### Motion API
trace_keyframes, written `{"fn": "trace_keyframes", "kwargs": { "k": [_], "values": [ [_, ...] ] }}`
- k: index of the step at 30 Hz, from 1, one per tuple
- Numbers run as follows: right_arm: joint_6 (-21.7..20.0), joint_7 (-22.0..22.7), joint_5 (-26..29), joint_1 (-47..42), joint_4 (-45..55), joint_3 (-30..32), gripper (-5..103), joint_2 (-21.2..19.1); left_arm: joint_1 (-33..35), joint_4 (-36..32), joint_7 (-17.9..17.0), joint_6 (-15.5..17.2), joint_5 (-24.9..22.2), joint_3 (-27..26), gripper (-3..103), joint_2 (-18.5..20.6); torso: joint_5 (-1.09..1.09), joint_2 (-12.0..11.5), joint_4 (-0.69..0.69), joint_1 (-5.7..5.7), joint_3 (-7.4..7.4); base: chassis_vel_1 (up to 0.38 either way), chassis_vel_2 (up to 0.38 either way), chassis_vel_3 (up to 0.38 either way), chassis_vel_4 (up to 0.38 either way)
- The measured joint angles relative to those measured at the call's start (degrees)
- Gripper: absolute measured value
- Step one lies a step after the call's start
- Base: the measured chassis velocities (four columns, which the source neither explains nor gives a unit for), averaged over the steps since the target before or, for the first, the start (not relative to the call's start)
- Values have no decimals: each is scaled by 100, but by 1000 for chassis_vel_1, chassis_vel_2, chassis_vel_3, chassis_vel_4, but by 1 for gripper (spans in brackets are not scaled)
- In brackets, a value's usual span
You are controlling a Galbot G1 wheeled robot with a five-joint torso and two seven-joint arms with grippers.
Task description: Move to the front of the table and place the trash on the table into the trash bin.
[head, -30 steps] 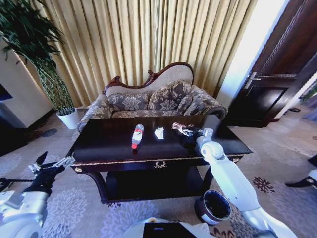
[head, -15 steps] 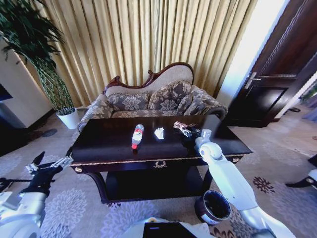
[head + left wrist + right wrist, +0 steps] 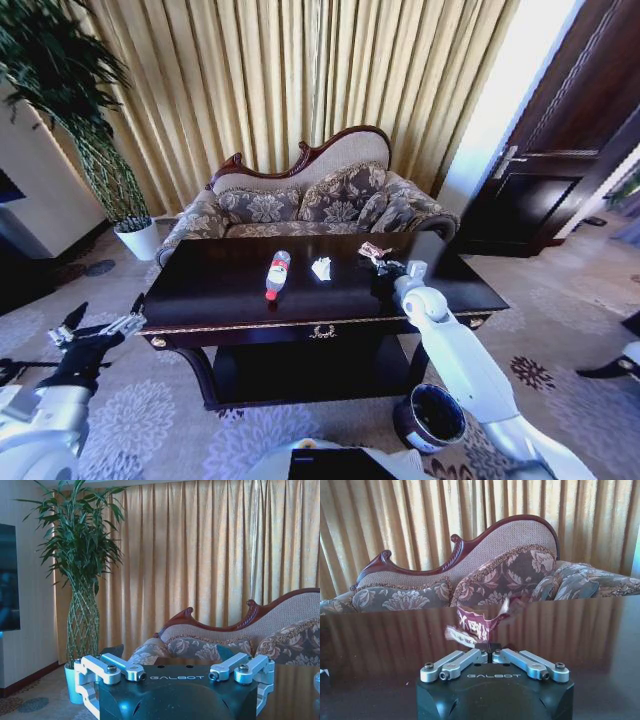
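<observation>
On the dark glossy table [image 3: 210,295] lies the trash: a clear bottle with a red label [image 3: 276,273] near the middle and a crumpled white paper [image 3: 321,267] just to its right. Over the table's right part, my right gripper [image 3: 385,266] is shut on the reddish-white wrapper [image 3: 372,249]. In the right wrist view the wrapper [image 3: 474,625] sticks up from the closed fingertips of the gripper [image 3: 488,648], still resting on the tabletop. My left gripper [image 3: 98,333] hangs open off the table's left end, its fingers spread wide [image 3: 175,675]. The dark brown trash bin [image 3: 430,417] stands on the carpet at the table's front right corner.
A carved floral sofa [image 3: 300,205] stands behind the table before gold curtains. A tall plant in a white pot [image 3: 138,238] is at the back left, and a dark door [image 3: 555,185] at the right. Patterned carpet surrounds the table.
The right gripper has closed on the wrapper; the wrapper now looks bunched and sits slightly farther back. The left arm has barely shifted.
</observation>
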Motion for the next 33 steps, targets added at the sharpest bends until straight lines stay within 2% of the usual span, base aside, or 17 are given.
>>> {"fn": "trace_keyframes", "kwargs": {
  "k": [12,15,20,23,28,33],
  "values": [
    [160,0,23,-225,373,200,0,-50,-5,0,-38,-11,-9,-5,100,-25,0,0,0,0,0,0,0,0,0],
    [341,-164,57,-632,978,467,0,-127,-19,0,-72,-11,-21,8,100,-47,0,0,-1,0,0,0,0,0,0],
    [390,-235,48,-1148,1727,776,0,-172,-25,0,-76,-11,-22,31,100,-89,1,0,-1,0,0,0,0,0,0],
    [390,-186,19,-1675,2495,1120,0,-207,-29,0,-79,-11,-22,64,100,-91,-1,1,0,-1,-1,0,0,0,0],
    [398,-108,-133,-2095,2866,1314,0,-169,-30,0,-85,-11,-47,73,100,-42,0,1,0,-1,-1,0,0,0,0],
    [552,-77,-514,-2782,3301,1588,0,14,-44,0,-91,-2,-181,77,100,81,0,1,0,-1,-1,0,0,0,0]
  ]
}}
